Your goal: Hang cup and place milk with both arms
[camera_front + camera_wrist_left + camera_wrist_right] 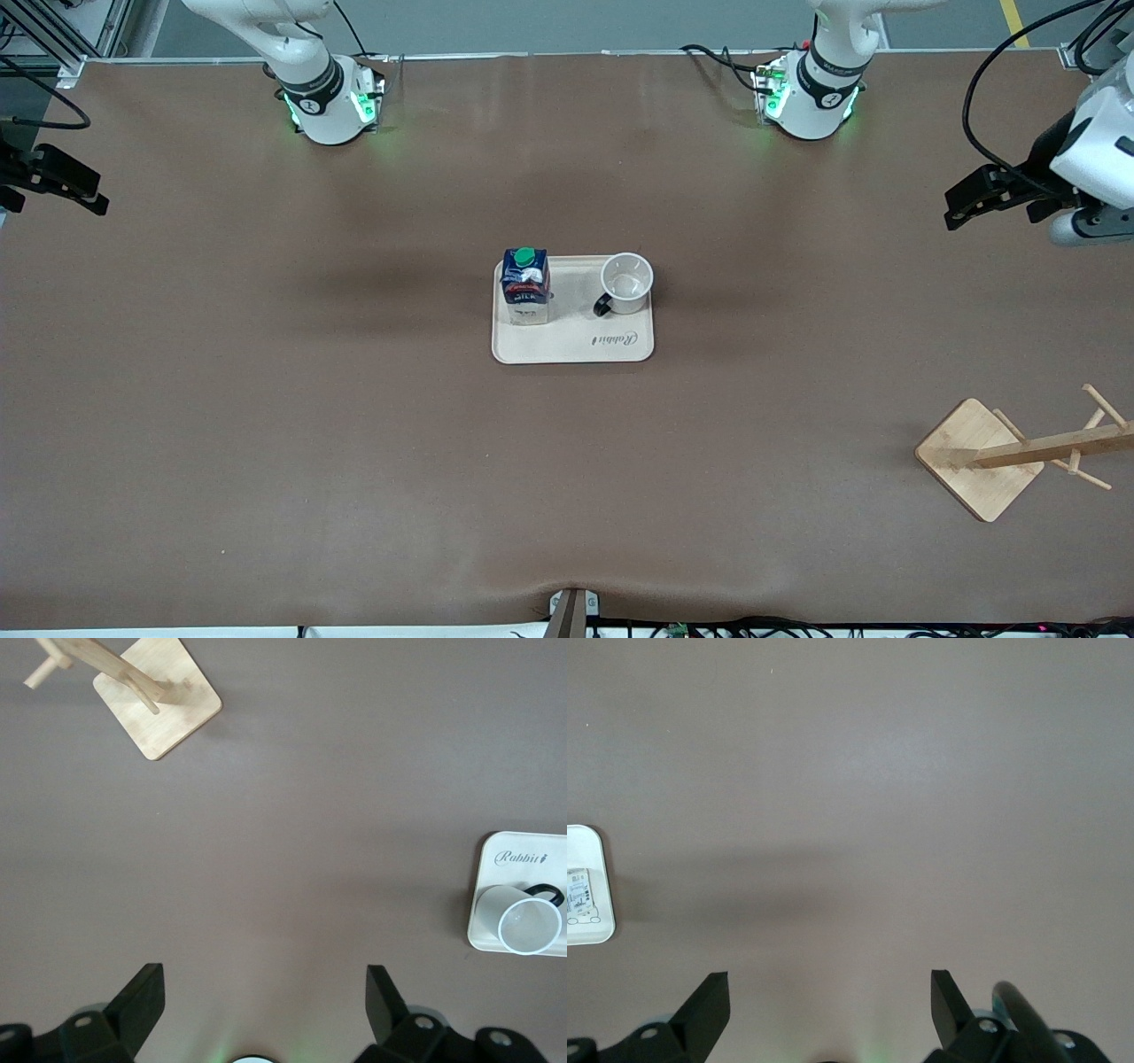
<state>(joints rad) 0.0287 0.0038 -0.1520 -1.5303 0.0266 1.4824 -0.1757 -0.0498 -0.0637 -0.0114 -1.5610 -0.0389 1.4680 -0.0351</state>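
The white cup [626,283] with a black handle stands upright on a beige tray [576,347] in the middle of the table. The dark blue milk carton [525,285] with a green cap stands on the same tray, beside the cup toward the right arm's end. My left gripper [974,199] is open and empty, up over the left arm's end of the table. Its wrist view shows its open gripper [266,992], the cup [529,923] and the tray [483,935]. My right gripper [66,184] is open and empty over the right arm's end, shown open in its wrist view [830,992].
A wooden mug rack [1019,454] with pegs stands on a square base near the left arm's end, nearer to the front camera than the tray. It also shows in the left wrist view [155,700]. A corner of the tray [589,840] shows in the right wrist view.
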